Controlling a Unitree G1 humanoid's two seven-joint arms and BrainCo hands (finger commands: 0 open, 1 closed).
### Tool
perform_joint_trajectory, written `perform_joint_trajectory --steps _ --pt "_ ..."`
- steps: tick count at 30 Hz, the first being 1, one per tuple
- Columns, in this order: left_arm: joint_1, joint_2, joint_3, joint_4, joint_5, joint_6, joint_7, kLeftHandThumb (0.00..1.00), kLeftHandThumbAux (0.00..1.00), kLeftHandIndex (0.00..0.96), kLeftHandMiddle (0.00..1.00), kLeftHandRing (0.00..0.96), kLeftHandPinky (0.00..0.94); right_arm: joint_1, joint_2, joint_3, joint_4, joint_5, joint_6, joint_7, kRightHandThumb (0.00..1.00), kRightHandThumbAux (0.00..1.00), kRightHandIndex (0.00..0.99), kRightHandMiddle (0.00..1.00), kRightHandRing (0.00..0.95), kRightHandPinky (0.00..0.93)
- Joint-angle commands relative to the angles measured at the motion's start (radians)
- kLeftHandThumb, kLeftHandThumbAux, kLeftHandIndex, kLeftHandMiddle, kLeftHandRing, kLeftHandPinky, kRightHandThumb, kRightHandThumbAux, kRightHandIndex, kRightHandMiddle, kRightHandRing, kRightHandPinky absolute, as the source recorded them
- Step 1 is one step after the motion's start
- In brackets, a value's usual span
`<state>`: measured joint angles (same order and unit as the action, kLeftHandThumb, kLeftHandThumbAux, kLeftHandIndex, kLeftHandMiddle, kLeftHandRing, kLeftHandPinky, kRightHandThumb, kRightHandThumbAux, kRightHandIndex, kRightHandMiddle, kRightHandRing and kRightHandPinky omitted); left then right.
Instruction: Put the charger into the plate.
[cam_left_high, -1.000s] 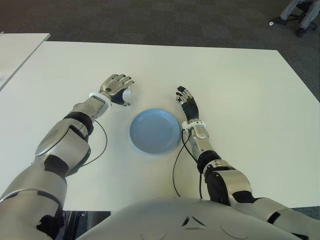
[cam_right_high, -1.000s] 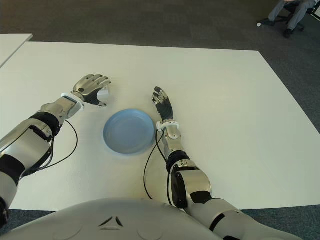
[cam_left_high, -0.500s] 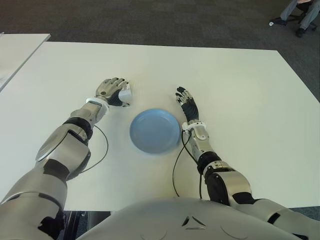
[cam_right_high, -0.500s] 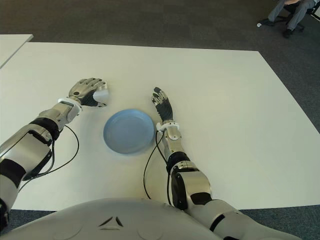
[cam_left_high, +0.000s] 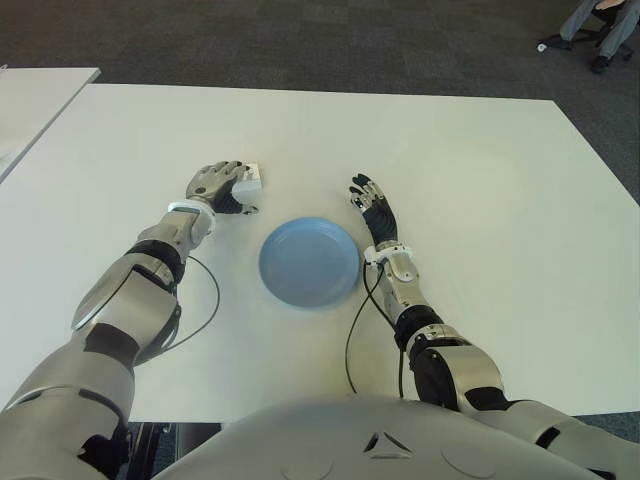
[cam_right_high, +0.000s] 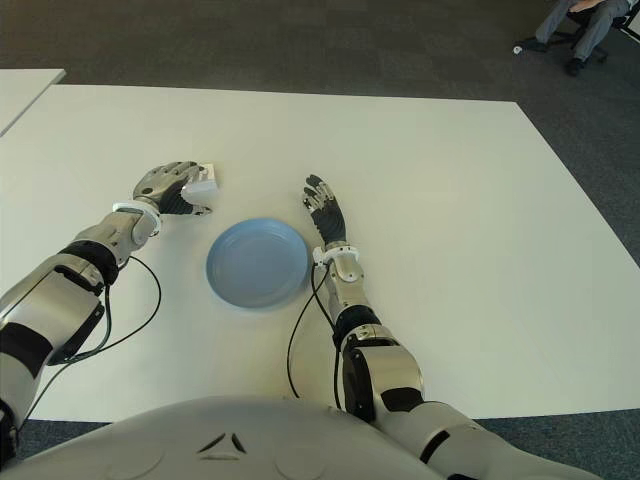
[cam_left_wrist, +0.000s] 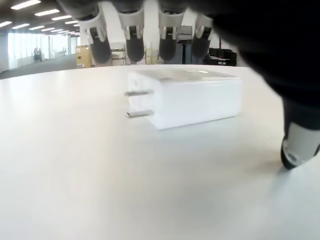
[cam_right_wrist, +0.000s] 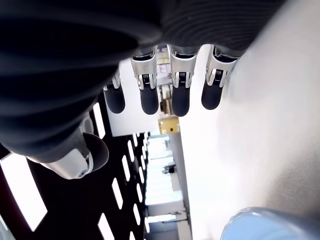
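Note:
A small white charger (cam_left_high: 248, 180) lies flat on the white table (cam_left_high: 480, 170), left of and beyond the blue plate (cam_left_high: 310, 262). In the left wrist view the charger (cam_left_wrist: 185, 97) rests on the tabletop with its two prongs out to one side. My left hand (cam_left_high: 218, 186) is just left of it, fingers (cam_left_wrist: 135, 42) arched over its far side, thumb (cam_left_wrist: 300, 145) apart from it, nothing gripped. My right hand (cam_left_high: 373, 205) shows beside the plate's right rim, fingers (cam_right_wrist: 180, 95) stretched out, holding nothing.
Black cables (cam_left_high: 205, 290) run from both wrists across the table toward my body. A second white table (cam_left_high: 40, 95) stands at the far left. A person's legs and a chair (cam_left_high: 600, 25) show on the dark floor at the far right.
My left hand has drawn back left and toward me, from over the charger to beside it. The charger now shows fully, lying at the fingertips. The right hand has hardly moved.

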<state>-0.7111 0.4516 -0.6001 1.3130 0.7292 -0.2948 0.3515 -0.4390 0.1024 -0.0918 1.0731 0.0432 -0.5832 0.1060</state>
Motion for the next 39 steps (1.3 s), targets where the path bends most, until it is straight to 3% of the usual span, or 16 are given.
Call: perform_joint_trajectory --steps 1,20,29,34,39 --pt "0.08 -0.022 0.001 0.029 -0.006 0.019 -0.086 0.0 0.574 0.0 0.0 0.009 0.073 0.048 0.02 -0.006 0.032 0.013 0.051 0.003 0.0 0.577 0.115 0.141 0.12 0.135" --pt "0.118 0.002 -0.023 0.013 0.001 -0.003 -0.111 0.0 0.536 0.0 0.009 0.021 0.078 0.048 0.026 -0.013 0.029 0.02 0.045 0.018 0.0 0.566 0.124 0.194 0.166 0.168" --pt "0.141 0.065 -0.154 -0.026 0.111 -0.079 -0.024 0.0 0.559 0.0 0.028 0.023 0.038 0.05 0.03 -0.009 0.023 0.017 0.036 0.019 0.0 0.559 0.13 0.248 0.203 0.161" --pt "0.131 0.1 -0.241 -0.043 0.195 -0.082 0.054 0.0 0.577 0.0 0.037 0.016 0.021 0.05 0.03 -0.008 0.018 0.019 0.049 0.025 0.0 0.554 0.117 0.265 0.215 0.153" --pt "0.108 0.144 -0.348 -0.074 0.311 -0.034 0.143 0.0 0.585 0.0 0.033 0.004 0.004 0.05 0.03 -0.01 0.014 0.023 0.06 0.036 0.0 0.549 0.104 0.275 0.225 0.141"
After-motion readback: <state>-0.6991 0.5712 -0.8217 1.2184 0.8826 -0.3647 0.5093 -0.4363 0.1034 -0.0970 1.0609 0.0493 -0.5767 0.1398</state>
